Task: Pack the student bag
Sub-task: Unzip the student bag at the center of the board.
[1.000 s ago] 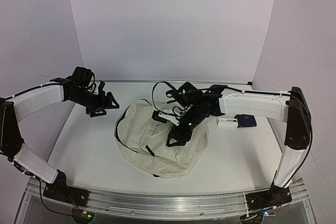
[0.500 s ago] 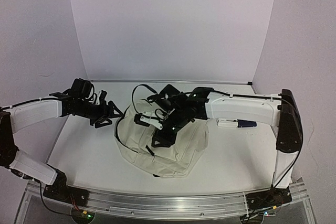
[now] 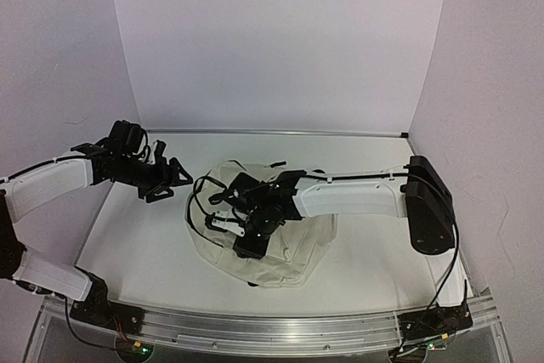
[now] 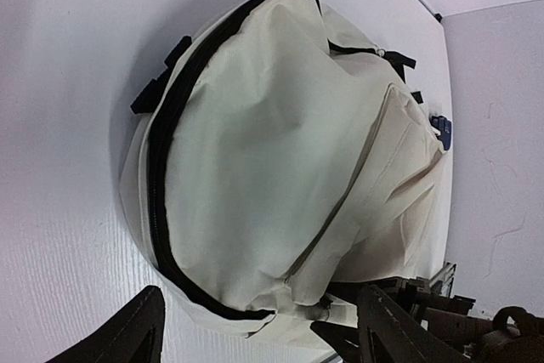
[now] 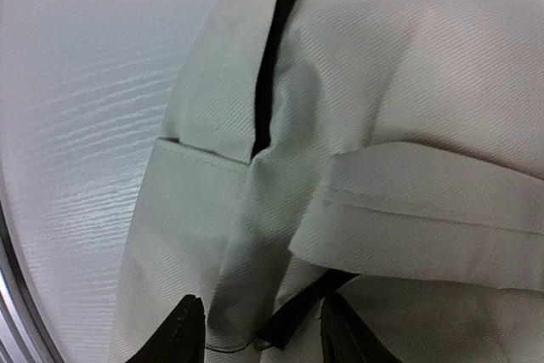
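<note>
Cream-beige soft fabric backpack (image 3: 293, 252) lies mid-worktop (image 3: 127, 244), towards the near edge. Right gripper (image 5: 259, 329) straddles a fold by the black zipper (image 5: 268, 57); grip unconfirmed. Left gripper (image 4: 255, 333) gapes empty, just beside the backpack. Judged step: opening the backpack. Next move needs firm zipper purchase.

Student bag (image 3: 297, 248) on table (image 3: 136, 244), right arm (image 3: 348, 197) over it, left arm (image 3: 51, 184) beside

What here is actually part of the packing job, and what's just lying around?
Part of the job: bag; right gripper, down on it; left gripper, open, beside it; small blue thing beyond the bag, too small to identify.
Just there: table.
</note>
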### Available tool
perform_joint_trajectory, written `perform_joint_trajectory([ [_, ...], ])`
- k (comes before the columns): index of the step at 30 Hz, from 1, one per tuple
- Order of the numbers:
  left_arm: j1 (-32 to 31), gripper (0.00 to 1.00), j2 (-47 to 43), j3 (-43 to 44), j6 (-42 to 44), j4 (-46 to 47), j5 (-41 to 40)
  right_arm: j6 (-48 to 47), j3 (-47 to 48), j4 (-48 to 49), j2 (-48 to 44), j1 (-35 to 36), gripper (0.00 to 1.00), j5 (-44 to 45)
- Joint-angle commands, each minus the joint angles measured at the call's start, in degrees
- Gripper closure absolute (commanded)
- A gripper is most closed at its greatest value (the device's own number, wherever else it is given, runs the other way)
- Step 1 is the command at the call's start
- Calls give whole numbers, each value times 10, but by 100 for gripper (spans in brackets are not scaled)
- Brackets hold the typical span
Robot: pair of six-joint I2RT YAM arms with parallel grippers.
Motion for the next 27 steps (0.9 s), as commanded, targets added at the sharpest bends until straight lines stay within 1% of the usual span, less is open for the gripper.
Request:
perform_joint_trajectory([
  [1, 8, 22, -12, 65, 34, -58, -29, 24, 18, 14, 18, -6, 53, 83],
  [6, 24, 22, -3, 91, 58, -84, -18, 31, 5, 22, 22, -6, 53, 115],
  [9, 34, 22, 4, 95, 62, -82, -4, 30, -3, 23, 28, -6, 56, 127],
  [14, 36, 22, 19, 77, 50, -49, 17, 30, -18, 26, 27, -6, 73, 125],
  [20, 36, 23, 36, 65, 41, -26, 25, 31, -12, 25, 2, -6, 99, 112],
  [27, 36, 23, 29, 49, 35, -19, 23, 40, 4, 24, -36, -6, 100, 82],
])
